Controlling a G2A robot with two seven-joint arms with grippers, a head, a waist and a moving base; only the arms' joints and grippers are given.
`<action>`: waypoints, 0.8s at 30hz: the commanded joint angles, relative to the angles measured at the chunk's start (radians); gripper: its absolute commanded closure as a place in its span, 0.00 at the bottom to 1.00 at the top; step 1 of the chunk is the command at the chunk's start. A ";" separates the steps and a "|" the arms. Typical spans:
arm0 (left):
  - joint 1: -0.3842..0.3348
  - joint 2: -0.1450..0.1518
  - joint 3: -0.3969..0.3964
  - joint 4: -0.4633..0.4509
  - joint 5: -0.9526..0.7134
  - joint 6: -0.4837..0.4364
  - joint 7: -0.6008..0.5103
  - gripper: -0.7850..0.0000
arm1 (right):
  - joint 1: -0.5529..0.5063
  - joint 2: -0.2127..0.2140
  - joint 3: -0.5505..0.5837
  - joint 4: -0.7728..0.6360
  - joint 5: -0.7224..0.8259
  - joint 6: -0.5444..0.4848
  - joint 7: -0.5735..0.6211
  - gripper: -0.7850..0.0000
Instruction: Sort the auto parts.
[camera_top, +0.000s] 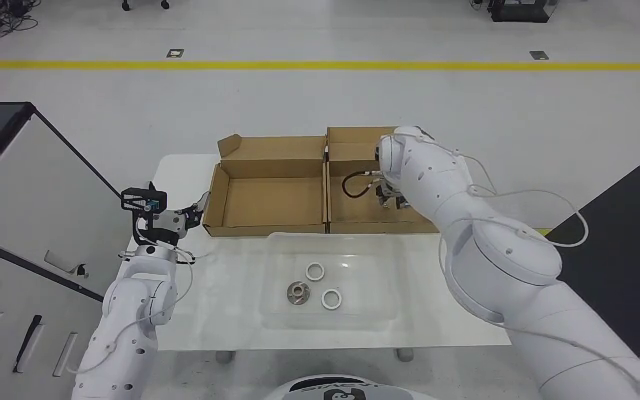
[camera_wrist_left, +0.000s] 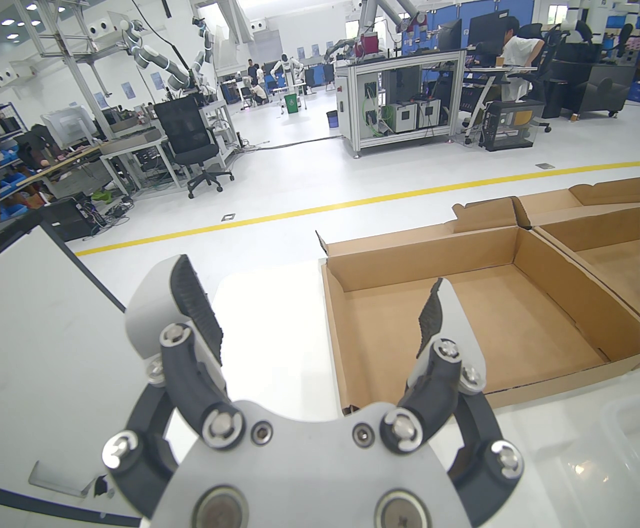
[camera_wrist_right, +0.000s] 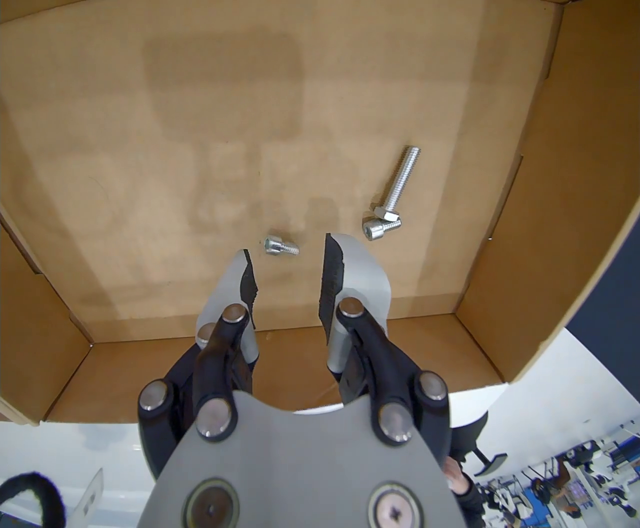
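Cardboard walls of the right box (camera_wrist_right: 575, 150) surround the right gripper (camera_wrist_right: 286, 252), its jaws partly open and empty above a short socket screw (camera_wrist_right: 281, 246). A second short screw (camera_wrist_right: 381, 227) touches a long hex bolt (camera_wrist_right: 400, 180). Near the left box (camera_wrist_left: 500, 320), the left gripper (camera_wrist_left: 310, 272) gapes wide, holding nothing. Two white rings (camera_top: 314, 271) lie in the clear tray (camera_top: 375, 300).
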 joint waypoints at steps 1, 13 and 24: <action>0.000 0.000 0.000 0.000 0.000 0.000 0.000 0.00 | 0.003 -0.002 0.004 0.006 -0.001 -0.002 -0.001 0.62; 0.000 0.000 0.000 0.000 0.000 0.000 0.000 0.00 | 0.040 -0.002 0.038 0.018 0.008 -0.056 -0.018 0.00; 0.000 0.000 0.000 0.000 0.000 0.000 0.000 0.00 | 0.098 0.017 0.101 0.007 0.073 -0.190 -0.042 0.00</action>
